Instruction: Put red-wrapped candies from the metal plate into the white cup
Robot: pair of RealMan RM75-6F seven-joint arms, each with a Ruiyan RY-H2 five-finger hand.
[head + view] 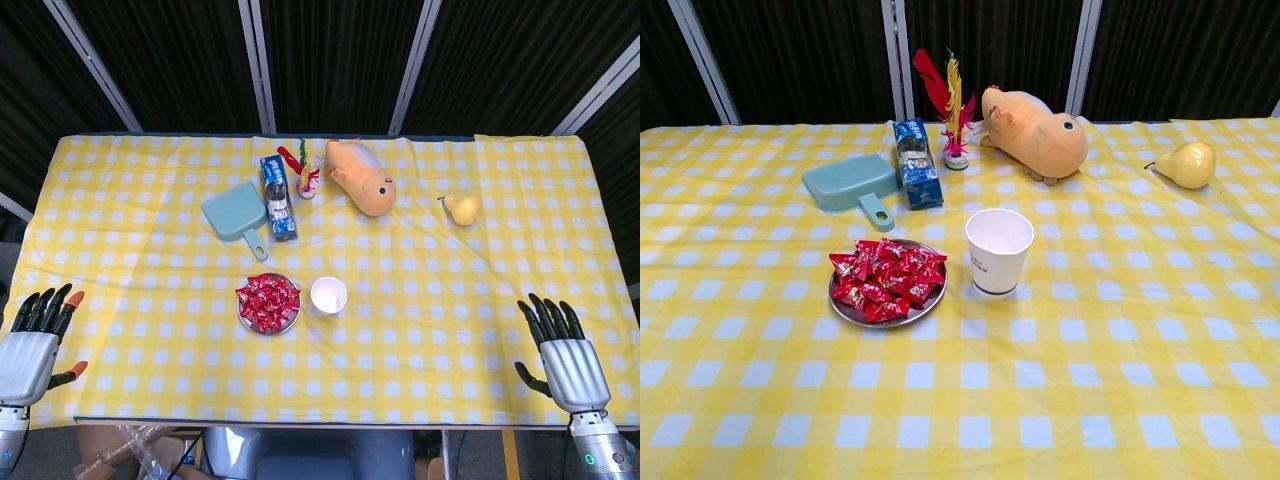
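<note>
From the head view, a table in a yellow-and-white checked cloth (150,250) fills the frame. Near its front middle sits a round metal plate (243,318) heaped with red-wrapped candies (268,302), and just beside it, on the plate's right, stands the white cup (329,295), upright with its mouth open. The left hand (35,345) is held above the near left corner, holding nothing, fingers extended and slightly apart. The right hand (562,355) is held above the near right corner, likewise empty with fingers spread. Both are well apart from the plate, which lies ahead of them and toward the table's centre; the left hand looks a little nearer it, the right a little nearer the cup.

From the chest view, neither hand shows. The plate is shallow and silvery, and the candies, small crinkly red packets, lie jumbled at all angles with no common long axis. The cup appears empty, plain white with small dark print, close to the plate but not touching it.
</note>
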